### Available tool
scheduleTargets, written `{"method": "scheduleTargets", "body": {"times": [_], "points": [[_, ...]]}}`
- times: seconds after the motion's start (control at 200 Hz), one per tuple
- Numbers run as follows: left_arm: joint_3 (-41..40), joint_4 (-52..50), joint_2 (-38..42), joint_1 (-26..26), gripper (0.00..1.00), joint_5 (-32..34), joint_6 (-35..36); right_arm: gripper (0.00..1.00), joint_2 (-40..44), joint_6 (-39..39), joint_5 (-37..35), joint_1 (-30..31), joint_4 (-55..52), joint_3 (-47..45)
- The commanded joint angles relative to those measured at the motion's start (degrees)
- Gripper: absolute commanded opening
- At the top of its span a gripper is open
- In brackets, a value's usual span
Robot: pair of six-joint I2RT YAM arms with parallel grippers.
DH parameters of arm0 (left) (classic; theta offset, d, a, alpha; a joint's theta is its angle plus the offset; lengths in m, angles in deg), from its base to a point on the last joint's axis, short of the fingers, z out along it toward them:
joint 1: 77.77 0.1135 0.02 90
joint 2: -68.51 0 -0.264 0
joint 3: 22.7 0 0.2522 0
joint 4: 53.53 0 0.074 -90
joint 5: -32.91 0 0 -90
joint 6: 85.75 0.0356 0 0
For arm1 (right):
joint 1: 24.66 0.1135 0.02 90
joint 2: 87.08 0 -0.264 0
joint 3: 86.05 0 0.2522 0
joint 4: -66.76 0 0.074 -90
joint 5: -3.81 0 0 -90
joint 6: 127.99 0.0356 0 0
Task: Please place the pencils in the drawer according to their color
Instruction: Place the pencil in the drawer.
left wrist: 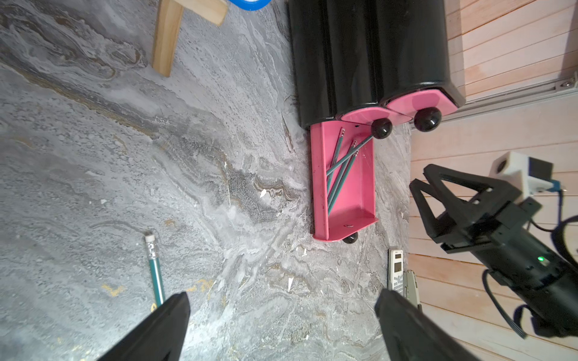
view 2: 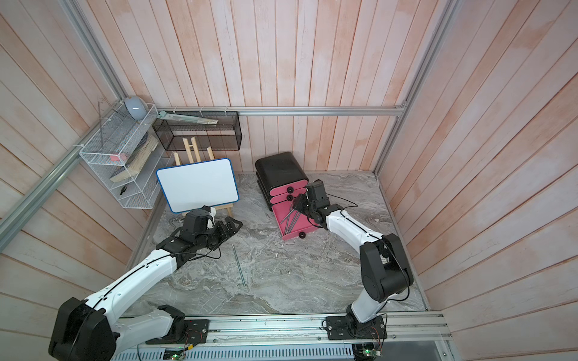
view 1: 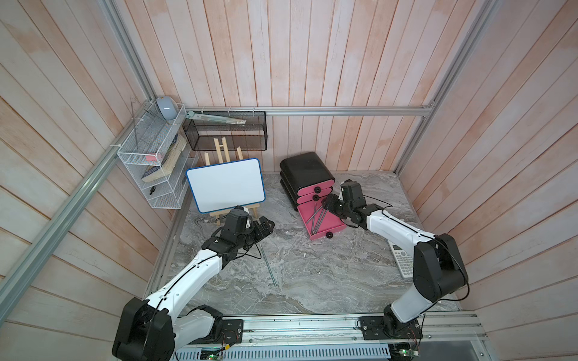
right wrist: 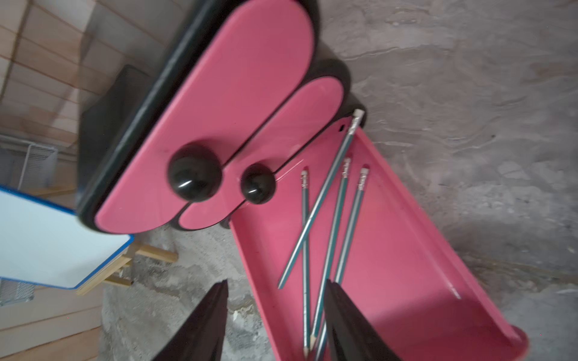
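Observation:
The drawer cabinet [view 1: 305, 170] is black, with two pink fronts shut and the lowest tray [view 1: 331, 222] pulled out. Several teal-green pencils [right wrist: 325, 218] lie crossed in that tray, also seen in the left wrist view as pencils [left wrist: 339, 168]. One more teal pencil [view 1: 268, 265] lies loose on the marble top in both top views and near my left fingers as a pencil [left wrist: 155, 272]. My right gripper [right wrist: 276, 283] hangs open over the back of the tray, holding nothing. My left gripper [left wrist: 283, 297] is open and empty above the table, left of the drawer.
A whiteboard on a wooden easel [view 1: 225, 184] stands behind my left gripper. A calculator [view 1: 403, 259] lies by the right arm. A white wire shelf [view 1: 150, 162] and a black mesh basket [view 1: 225, 131] hang on the back walls.

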Motion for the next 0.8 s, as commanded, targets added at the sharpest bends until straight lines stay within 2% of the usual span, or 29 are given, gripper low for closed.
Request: {"method": "scheduleTargets", "body": {"times": [0.0,0.405,0.795], "points": [[-0.5,-0.6,0.8,0.2,1.00,-0.5,1.3,0.55,-3.2,1.1,1.2,-2.0,2.5,-1.4],[0.1,0.2,-1.0,0.2,1.00,-1.3,1.1,0.49,-13.5,2.4,5.2,-2.6,4.7,4.1],[-0.5,1.2,-1.7,0.3,1.00,-1.9,0.8,0.40,-16.9,3.8,6.4,-2.3,5.9,7.2]]}}
